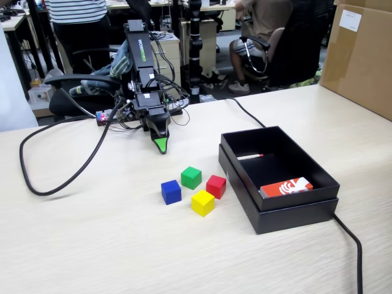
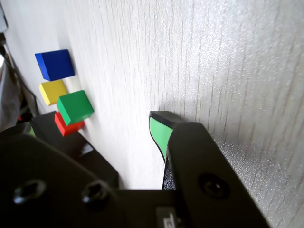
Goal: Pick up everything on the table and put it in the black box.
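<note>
Four small cubes sit close together on the pale wood-grain table (image 1: pixel 110 245): blue (image 1: pixel 171 192), green (image 1: pixel 191 177), red (image 1: pixel 215 185) and yellow (image 1: pixel 203 203). The black box (image 1: pixel 294 217) stands just right of them. My gripper (image 1: pixel 160 144) points down at the table behind the cubes, a little left of the green one, and holds nothing. In the wrist view its green-padded jaws stand apart, so the gripper (image 2: pixel 95 129) is open. The blue (image 2: pixel 55 64), yellow (image 2: pixel 51 90), green (image 2: pixel 75 107) and red (image 2: pixel 64 127) cubes lie at that view's left, by the box (image 2: pixel 80 147).
Inside the box lie a red-and-white card (image 1: pixel 286 187) and a thin white stick with a red tip (image 1: pixel 250 157). A big brown carton (image 1: pixel 361 55) stands at the back right. A black cable (image 1: pixel 55 177) loops over the table's left; another runs behind and past the box.
</note>
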